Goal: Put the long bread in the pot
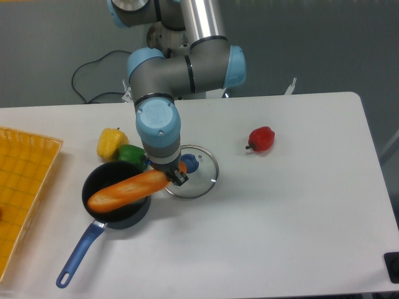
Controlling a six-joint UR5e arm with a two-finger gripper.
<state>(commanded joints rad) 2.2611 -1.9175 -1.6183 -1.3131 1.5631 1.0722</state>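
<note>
The long bread (124, 190), glossy orange-brown, lies slanted across the mouth of the pot (93, 184), a small black saucepan whose blue handle (80, 254) runs toward the front left. My gripper (172, 177) is shut on the bread's right end, just past the pot's right rim and over the left edge of the glass lid. The bread's left end stops just inside the pot's left rim. The wrist hides most of the fingers from above.
A round glass lid with a blue knob (194, 170) lies right of the pot. A yellow pepper (111, 142) and a green pepper (132, 154) sit behind the pot. A red pepper (261, 139) is at the right. An orange basket (22, 187) fills the left edge.
</note>
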